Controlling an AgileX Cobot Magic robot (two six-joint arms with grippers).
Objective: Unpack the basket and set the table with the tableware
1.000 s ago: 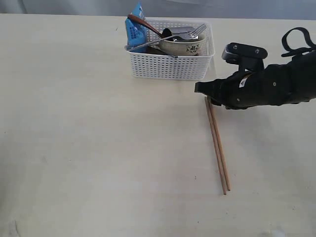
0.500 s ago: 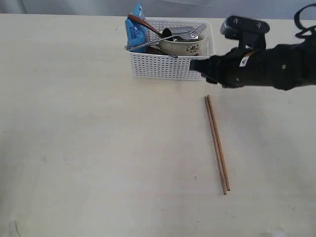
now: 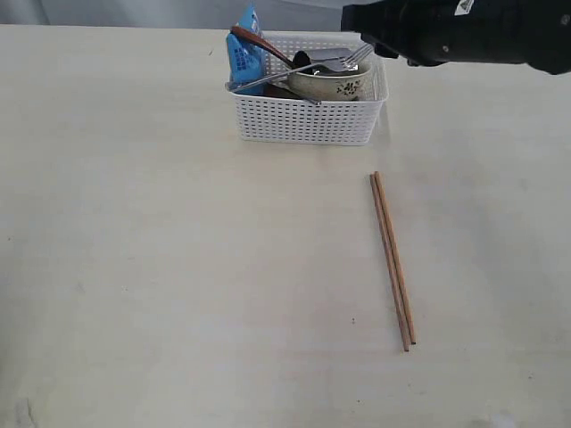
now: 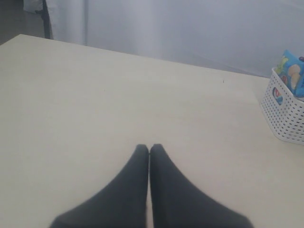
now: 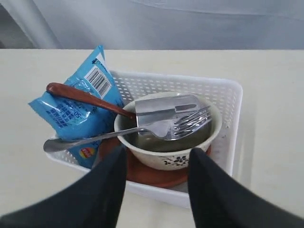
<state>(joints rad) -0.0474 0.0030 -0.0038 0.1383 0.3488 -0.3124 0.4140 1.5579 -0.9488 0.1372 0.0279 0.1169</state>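
Observation:
The white basket [image 3: 308,120] stands at the far middle of the table [image 3: 161,267]. In it a cream floral bowl [image 5: 171,159] rests on a brown plate [image 5: 156,176]. A steel fork [image 5: 161,128] lies across the bowl, over another steel piece [image 5: 161,108]. The red-brown spoon [image 5: 85,97] leans out of the bowl. Brown chopsticks [image 3: 393,259] lie side by side on the table, nearer than the basket. My right gripper [image 5: 157,151] hangs open and empty above the basket's right end [image 3: 357,20]. My left gripper [image 4: 149,147] is shut on nothing, high over bare table.
A blue snack packet [image 3: 245,53] stands in the basket's left end, and shows too in the left wrist view [image 4: 292,76] above the basket's wall [image 4: 287,121]. A pale curtain hangs behind the table's far edge [image 4: 142,57].
My right gripper has left the far end of the chopsticks and moved up and away to above the basket. The chopsticks have stayed flat on the table.

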